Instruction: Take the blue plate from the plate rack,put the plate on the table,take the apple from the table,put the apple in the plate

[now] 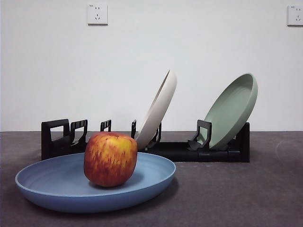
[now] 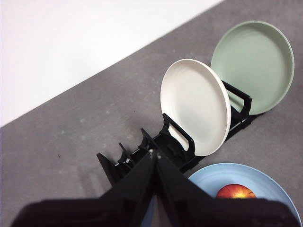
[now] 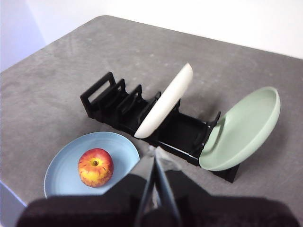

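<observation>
1. Apple (image 1: 110,159) resting inside the blue plate (image 1: 57,182), a little off centre toward the rack side, stem dimple up in the right wrist view.
2. Blue plate lying flat on the table (image 1: 246,194), just in front of the plate rack (image 1: 64,139), not touching it as far as can be told.
3. Cream-white plate (image 1: 158,109) and sage-green plate (image 1: 232,111) leaning in their slots, untouched, well clear of the apple.
4. Left gripper (image 2: 154,158) raised well back on the near side of the rack, jaws pressed together at the tips, holding nothing.
5. Right gripper (image 3: 154,156) raised above the table on the near side of the rack, between the blue plate and the sage-green plate, jaws likewise closed to a point, empty.
6. Neither arm visible in the front view; both judged to be clear of the work.
7. Judged stage: both placements done, only the retreat left.
8. For a clean finish: lift straight up and away, no sweep over the leaning plates, no brush against the plate rim, since a nudge could roll the apple off its off-centre seat.
</observation>
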`<state>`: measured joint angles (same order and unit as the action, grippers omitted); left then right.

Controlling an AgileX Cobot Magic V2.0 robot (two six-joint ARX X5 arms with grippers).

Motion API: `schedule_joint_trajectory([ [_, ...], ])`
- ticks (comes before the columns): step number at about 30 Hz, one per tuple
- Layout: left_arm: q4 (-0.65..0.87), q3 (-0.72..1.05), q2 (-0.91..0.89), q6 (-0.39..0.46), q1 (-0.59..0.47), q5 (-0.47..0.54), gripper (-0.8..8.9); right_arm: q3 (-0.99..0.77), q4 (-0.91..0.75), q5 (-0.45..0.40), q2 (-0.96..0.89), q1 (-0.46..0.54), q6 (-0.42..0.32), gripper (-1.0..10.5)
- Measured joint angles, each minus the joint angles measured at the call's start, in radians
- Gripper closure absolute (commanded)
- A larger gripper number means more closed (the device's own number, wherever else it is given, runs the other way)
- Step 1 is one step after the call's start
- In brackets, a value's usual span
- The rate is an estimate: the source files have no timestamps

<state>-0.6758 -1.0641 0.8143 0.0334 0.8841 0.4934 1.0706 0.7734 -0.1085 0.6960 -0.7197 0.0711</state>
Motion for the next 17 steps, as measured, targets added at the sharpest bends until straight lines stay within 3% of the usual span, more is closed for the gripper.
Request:
schedule_joint_trajectory([
  [8, 0.1, 0.332, -0.242, -0.101, -0.013, -0.005, 8.21, -0.315, -0.158, 0.0, -0.172, 0.0, 0.03, 9.6],
  [17, 0.09, 0.333, -0.257, -0.185, -0.013, -0.003, 8.17, -0.335, -0.132, 0.0, -0.159, 0.0, 0.053, 9.5],
])
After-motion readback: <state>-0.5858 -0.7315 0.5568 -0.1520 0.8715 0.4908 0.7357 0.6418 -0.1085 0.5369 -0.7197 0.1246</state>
